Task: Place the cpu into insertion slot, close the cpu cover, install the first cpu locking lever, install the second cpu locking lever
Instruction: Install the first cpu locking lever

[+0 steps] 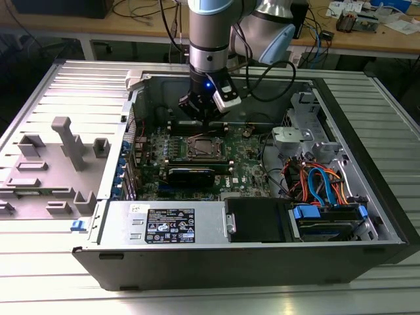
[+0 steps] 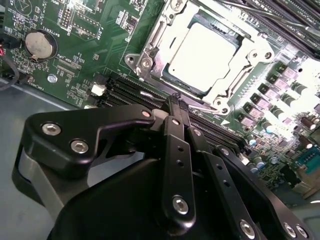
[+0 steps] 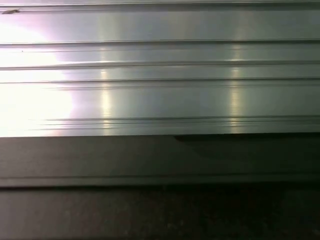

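The cpu (image 2: 202, 52), with a pale silver top, lies flat inside the insertion slot (image 1: 190, 148) on the green motherboard. The silver cpu cover (image 2: 239, 75) lies down around it as a frame. My gripper (image 2: 175, 100) has its black fingers pressed together, with the tips at the socket's edge next to a thin metal lever wire (image 2: 202, 107). I cannot tell whether the tips touch that wire. In the exterior view my gripper (image 1: 200, 117) hangs inside the open computer case, just behind the socket.
A long black card (image 1: 190, 174) lies in front of the socket. A grey power supply (image 1: 164, 223) and a drive bay with blue and orange cables (image 1: 321, 190) line the case front. A grey plastic fixture (image 1: 65, 151) sits on the ribbed table at the exterior view's left.
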Robot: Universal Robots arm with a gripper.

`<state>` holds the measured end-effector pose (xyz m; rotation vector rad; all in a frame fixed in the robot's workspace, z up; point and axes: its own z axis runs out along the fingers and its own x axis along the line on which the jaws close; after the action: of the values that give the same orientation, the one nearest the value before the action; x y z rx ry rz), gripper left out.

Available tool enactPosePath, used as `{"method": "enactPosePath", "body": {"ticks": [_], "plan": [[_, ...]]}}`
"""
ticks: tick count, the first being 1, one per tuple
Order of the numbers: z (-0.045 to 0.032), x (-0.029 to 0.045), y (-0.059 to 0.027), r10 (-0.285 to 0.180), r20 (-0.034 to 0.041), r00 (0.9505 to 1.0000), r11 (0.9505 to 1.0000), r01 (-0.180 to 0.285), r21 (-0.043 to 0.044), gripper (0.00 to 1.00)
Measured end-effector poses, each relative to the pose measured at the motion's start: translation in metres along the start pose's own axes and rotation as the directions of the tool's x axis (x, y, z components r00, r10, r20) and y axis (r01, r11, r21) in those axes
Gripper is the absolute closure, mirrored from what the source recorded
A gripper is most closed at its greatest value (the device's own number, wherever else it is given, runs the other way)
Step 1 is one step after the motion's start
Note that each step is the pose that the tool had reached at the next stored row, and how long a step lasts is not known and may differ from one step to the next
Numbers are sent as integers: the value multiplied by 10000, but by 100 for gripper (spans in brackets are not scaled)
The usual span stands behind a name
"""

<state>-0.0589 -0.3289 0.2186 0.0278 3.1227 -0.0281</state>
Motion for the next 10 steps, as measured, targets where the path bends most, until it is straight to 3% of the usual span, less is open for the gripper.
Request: {"method": "enactPosePath", "body": {"ticks": [10], "plan": [[77, -43, 2, 6, -1, 10000, 10000, -6, 2, 89]]}}
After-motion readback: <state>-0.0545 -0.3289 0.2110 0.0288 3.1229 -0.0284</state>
